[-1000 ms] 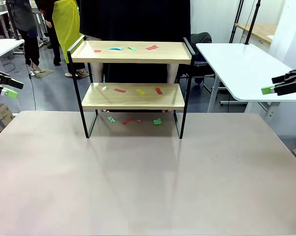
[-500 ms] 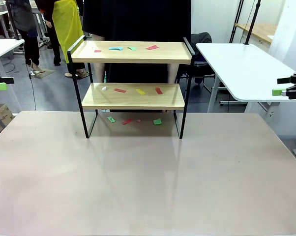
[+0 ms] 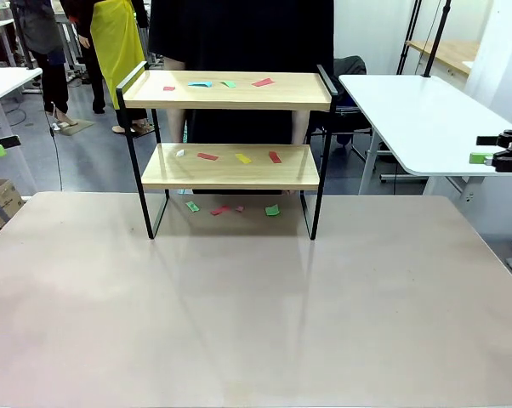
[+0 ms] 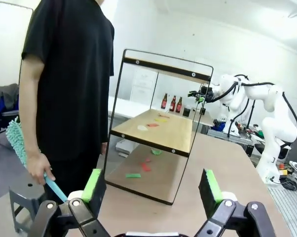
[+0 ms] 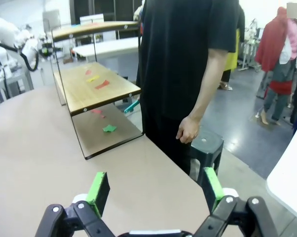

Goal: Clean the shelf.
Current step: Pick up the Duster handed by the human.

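Shelf first: one small two-tier rack, light wood boards in a thin black metal frame [image 3: 230, 127], standing at the far middle of my table, right in front of the person.

Scrap count:
- Top board: four small paper scraps [image 3: 200, 84], two red, one blue, one green.
- Lower board: four, one white, two red, one yellow [image 3: 243, 158].
- Tabletop under the rack: four more [image 3: 272, 210], two green, one red, one tiny pinkish.

Twelve in all, as far as I can make out.

One person in a black T-shirt [image 3: 239, 34] stands behind the rack. One hand [image 4: 39, 167] holds a teal fluffy duster [image 4: 14, 140]; the other hand [image 5: 187, 131] hangs loose.

Left gripper [image 4: 152, 182] has its jaws spread wide with nothing between the green pads. Right gripper [image 5: 155, 186] is the same. Both sit out at the table's sides, well apart from the rack.

The surface is a pale beige matte tabletop [image 3: 256, 323]. Around it are two white side tables [image 3: 418, 110], one black stool [image 5: 207, 145], a grey floor and other people farther back.
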`<state>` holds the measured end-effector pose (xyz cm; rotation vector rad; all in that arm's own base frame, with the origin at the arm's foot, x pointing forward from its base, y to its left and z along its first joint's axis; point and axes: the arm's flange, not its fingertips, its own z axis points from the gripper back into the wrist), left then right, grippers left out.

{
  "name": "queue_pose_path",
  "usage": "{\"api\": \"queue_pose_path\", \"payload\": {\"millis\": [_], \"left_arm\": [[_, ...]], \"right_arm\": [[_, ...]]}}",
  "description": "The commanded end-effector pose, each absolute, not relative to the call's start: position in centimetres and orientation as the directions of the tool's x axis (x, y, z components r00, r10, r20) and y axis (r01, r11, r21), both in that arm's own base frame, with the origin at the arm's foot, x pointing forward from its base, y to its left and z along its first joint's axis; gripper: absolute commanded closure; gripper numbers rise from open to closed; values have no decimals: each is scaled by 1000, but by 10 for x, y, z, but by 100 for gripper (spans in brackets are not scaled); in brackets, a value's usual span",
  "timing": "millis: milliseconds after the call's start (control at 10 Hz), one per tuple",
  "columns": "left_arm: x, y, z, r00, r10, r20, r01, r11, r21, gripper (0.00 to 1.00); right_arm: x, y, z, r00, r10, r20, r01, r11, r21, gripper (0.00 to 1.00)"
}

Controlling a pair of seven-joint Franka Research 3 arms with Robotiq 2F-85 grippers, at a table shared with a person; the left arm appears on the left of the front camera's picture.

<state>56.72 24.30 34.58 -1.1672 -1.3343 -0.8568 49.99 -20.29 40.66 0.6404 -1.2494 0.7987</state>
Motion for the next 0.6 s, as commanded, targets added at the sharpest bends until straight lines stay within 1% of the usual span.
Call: {"api": "queue_pose_path", "payload": {"millis": [0, 200, 500], "left_arm": [[577, 252, 344, 31, 212, 977, 963, 254, -85, 0], [583, 260, 333, 8, 271, 962, 967, 243, -76, 0], [587, 266, 323, -6, 297, 955, 964, 256, -73, 0]], "right_arm": [[515, -209, 402, 66, 149, 987, -809, 586, -35, 0], [522, -211, 396, 64, 137, 988, -807, 589, -30, 0], [528, -212, 389, 69, 131, 989, -801, 598, -23, 0]]}}
